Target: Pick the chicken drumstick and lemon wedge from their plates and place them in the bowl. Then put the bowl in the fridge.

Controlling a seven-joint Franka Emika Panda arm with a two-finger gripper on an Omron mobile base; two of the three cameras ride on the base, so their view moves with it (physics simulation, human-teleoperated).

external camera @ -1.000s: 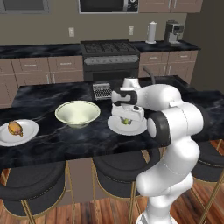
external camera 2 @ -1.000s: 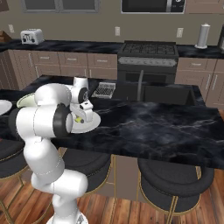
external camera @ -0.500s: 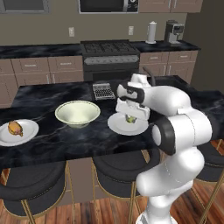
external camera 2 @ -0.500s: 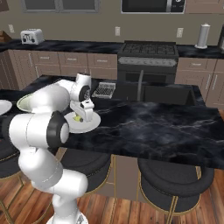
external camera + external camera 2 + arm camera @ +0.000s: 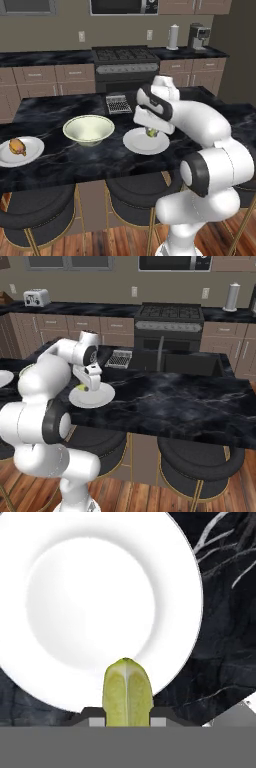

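My gripper (image 5: pixel 151 131) hangs just over the right white plate (image 5: pixel 146 141), shut on the lemon wedge (image 5: pixel 151 133). In the hand view the yellow-green wedge (image 5: pixel 127 689) stands between the fingertips, and the bare plate (image 5: pixel 90 602) lies below it. From the right the wedge (image 5: pixel 80 388) shows beside the hand, above the plate (image 5: pixel 92 398). The cream-green bowl (image 5: pixel 88 129) sits empty to the left of that plate. Further left, the chicken drumstick (image 5: pixel 17 146) lies on the other white plate (image 5: pixel 31 151). The fridge is out of view.
A dark grille (image 5: pixel 118 104) lies on the black marble island behind the bowl and plate. A sink with a faucet (image 5: pixel 161 348) is set into the island's far side. Round stools (image 5: pixel 130 192) stand under the front edge.
The arm has changed posture, its elbow swinging down and to the right in the left base view. The gripper has stayed over the right plate with the wedge.
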